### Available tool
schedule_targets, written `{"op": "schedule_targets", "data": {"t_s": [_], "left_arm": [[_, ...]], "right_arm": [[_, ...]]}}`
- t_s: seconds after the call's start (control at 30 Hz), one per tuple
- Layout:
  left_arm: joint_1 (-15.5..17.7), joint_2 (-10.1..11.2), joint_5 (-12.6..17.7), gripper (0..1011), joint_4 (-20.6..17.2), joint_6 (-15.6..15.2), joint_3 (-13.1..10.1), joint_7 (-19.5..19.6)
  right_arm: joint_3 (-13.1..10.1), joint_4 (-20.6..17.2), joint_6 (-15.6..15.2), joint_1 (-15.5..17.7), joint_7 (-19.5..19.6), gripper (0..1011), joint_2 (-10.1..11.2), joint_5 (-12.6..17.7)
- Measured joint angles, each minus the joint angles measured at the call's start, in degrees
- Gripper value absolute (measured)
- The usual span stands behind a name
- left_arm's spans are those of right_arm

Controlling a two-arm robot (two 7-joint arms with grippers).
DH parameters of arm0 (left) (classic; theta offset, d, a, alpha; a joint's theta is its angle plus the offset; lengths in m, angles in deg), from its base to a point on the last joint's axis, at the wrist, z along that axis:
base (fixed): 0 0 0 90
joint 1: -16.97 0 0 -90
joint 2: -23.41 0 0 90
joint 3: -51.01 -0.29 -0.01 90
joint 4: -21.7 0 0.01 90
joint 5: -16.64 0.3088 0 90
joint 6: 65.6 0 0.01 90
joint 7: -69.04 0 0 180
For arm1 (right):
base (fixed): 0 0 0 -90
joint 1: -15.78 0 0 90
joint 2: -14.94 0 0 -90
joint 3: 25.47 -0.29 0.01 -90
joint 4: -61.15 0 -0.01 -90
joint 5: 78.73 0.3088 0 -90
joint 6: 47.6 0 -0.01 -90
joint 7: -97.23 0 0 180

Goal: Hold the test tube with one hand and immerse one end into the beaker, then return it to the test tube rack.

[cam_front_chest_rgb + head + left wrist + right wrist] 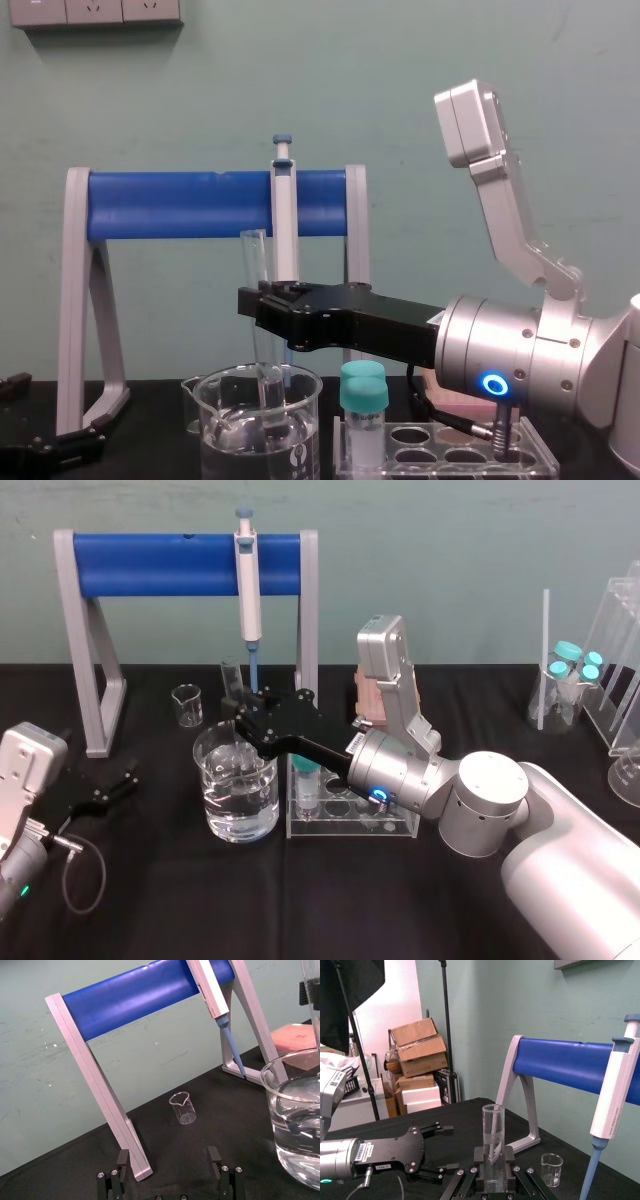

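My right gripper is shut on the test tube, a slim clear glass tube held upright. In the right wrist view the tube stands between the two black fingers. It hangs over the beaker, which is wide, clear and part full of water. In the chest view the tube dips its lower end inside the beaker, near the water's surface. The clear test tube rack stands just right of the beaker. My left gripper rests open on the table at the left, holding nothing.
A grey stand with a blue bar holds a pipette right behind the beaker. A small clear beaker sits by the stand. A teal-capped vial stands in the rack. A pink box lies behind my right arm, with more glassware at the far right.
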Motion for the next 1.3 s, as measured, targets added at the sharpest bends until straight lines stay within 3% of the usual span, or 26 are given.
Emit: {"op": "schedule_targets", "data": {"t_s": [1.3], "left_arm": [[0.0, 0.0, 0.0, 1000, 0.0, 0.0, 0.0, 0.0]], "right_arm": [[0.0, -0.5, -0.1, 0.1, -0.1, 226, 0.2, -0.1]]}}
